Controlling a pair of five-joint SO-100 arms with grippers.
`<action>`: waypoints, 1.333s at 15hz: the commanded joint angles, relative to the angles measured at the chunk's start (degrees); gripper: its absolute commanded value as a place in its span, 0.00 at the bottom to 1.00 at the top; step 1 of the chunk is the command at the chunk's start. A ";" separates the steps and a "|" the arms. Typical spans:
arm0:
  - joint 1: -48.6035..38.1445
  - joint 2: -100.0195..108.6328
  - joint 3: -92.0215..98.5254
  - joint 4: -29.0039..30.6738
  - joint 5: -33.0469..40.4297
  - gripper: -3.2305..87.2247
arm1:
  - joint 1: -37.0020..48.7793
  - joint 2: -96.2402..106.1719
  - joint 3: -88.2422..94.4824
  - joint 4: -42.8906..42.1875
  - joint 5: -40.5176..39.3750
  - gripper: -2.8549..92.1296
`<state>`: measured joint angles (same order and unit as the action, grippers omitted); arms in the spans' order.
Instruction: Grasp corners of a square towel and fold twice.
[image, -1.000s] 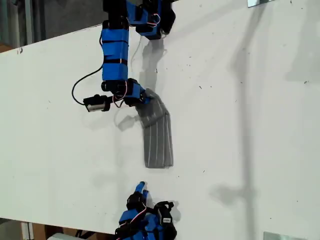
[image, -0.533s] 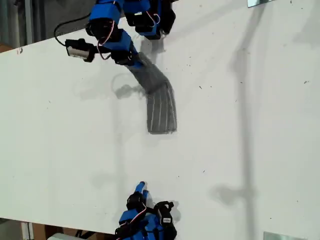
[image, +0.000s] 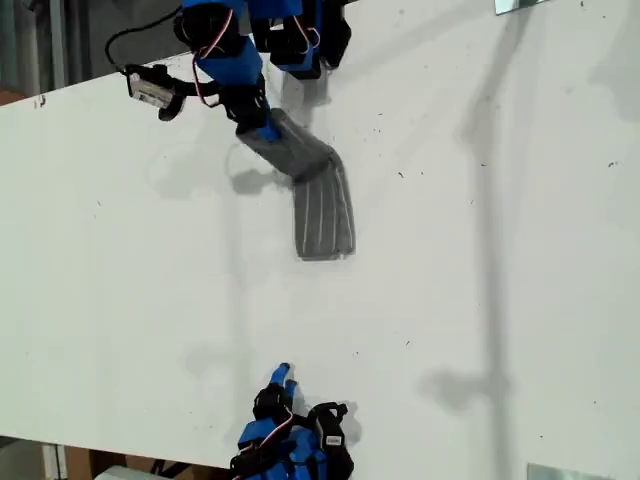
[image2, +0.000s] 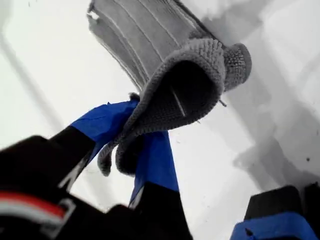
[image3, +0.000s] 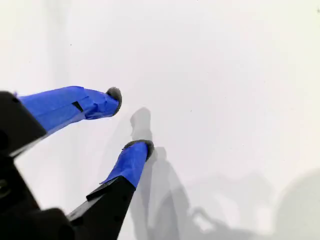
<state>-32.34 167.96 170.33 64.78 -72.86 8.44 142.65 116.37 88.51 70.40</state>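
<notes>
Your first pincer (image2: 137, 145) is clenched on the towel (image: 322, 205), lifting that end so the rest trails on the surface (image: 480, 300); your second pincer (image3: 131, 122) idles released.

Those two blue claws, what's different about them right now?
My first gripper is shut on one end of the towel, holding it off the table; my second gripper is open and empty. In the exterior view, the first is at the top, the second at the bottom edge. Both have blue fingers.

Towel (image: 322, 205) on table (image: 480, 250), possibly folded.
</notes>
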 joint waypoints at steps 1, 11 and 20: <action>-0.53 0.35 -0.35 0.26 -0.18 0.21 | -2.20 -0.09 -0.09 -8.70 -5.27 0.03; -0.35 4.66 0.70 2.46 -0.35 0.21 | -3.60 -55.90 -36.12 -10.99 -8.96 0.03; -0.35 10.55 2.02 5.27 -0.26 0.21 | -7.91 -70.22 -47.90 -9.23 -14.15 0.03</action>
<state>-32.43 178.42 172.79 69.52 -72.86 1.58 72.77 72.95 79.10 57.13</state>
